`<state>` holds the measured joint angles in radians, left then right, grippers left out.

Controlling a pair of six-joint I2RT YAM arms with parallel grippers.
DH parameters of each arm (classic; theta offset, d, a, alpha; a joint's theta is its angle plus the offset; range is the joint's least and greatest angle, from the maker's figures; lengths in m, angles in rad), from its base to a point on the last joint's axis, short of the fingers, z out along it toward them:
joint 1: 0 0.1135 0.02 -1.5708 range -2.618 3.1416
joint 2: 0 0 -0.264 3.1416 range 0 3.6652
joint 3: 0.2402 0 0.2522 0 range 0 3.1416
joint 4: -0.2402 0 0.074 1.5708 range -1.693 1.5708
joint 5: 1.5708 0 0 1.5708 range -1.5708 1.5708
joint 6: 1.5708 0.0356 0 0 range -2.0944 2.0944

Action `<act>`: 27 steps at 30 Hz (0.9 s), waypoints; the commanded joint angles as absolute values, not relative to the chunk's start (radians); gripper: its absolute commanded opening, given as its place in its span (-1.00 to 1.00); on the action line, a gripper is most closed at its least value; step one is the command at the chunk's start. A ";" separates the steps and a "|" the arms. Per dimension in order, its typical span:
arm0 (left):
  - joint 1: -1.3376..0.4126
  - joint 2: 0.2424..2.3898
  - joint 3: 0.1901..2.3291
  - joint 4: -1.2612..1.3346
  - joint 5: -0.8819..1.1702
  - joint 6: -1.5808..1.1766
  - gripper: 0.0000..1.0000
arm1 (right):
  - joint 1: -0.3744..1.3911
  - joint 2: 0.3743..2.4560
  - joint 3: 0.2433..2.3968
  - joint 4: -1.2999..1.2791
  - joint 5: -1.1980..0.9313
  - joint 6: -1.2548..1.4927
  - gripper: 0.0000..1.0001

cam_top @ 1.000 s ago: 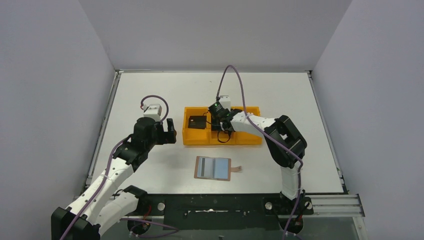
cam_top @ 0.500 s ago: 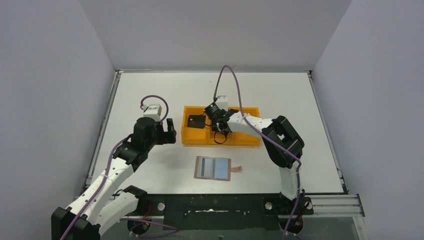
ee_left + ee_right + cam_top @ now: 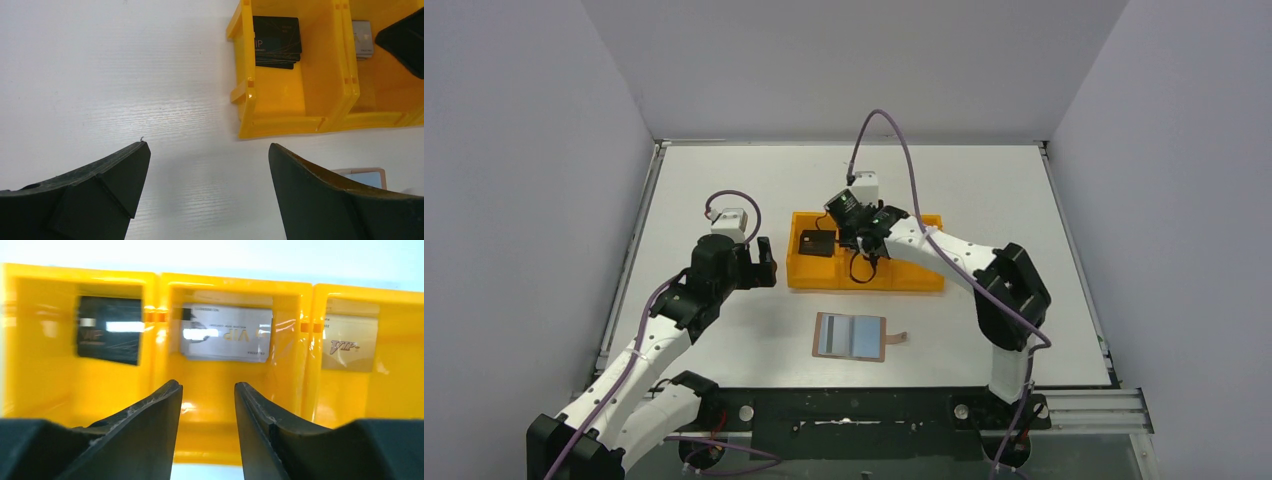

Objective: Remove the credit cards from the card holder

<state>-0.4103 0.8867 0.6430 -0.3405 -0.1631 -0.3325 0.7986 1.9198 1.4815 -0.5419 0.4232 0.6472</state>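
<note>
Desk scene: the right hand (image 3: 207, 386), jaws partly apart and empty, is hovering over the orange tray (image 3: 824, 278). The silvery grey card (image 3: 227, 332) is lying crosswise just ahead, with the black card (image 3: 110, 335) and gold card (image 3: 350, 342) flanking it in their own compartments. The card holder (image 3: 852, 336) is lying open on the desk (image 3: 724, 180) nearer the bases, and the left hand (image 3: 209, 147) is gaping wide beside the tray.

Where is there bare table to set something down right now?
Bare: the wide strip between the orange tray and the back wall, plus the far right corner. Crowded: credit cards occupy every tray compartment; the card holder lies just nearer.
</note>
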 commanded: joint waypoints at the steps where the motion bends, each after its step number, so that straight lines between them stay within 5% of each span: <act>1: -0.405 0.873 0.680 -0.304 -0.167 -0.323 0.81 | 0.865 1.710 1.446 -0.552 0.466 0.673 -0.08; 8: -0.400 0.867 0.681 -0.303 -0.171 -0.327 0.81 | 1.045 1.589 1.180 -0.418 0.357 0.872 0.02; 15: -0.397 0.854 0.681 -0.310 -0.188 -0.328 0.81 | 1.233 1.702 1.217 -0.596 0.508 1.043 0.03; 27: -0.397 0.856 0.684 -0.319 -0.203 -0.330 0.81 | 1.276 1.823 1.219 -0.618 0.447 1.088 -0.15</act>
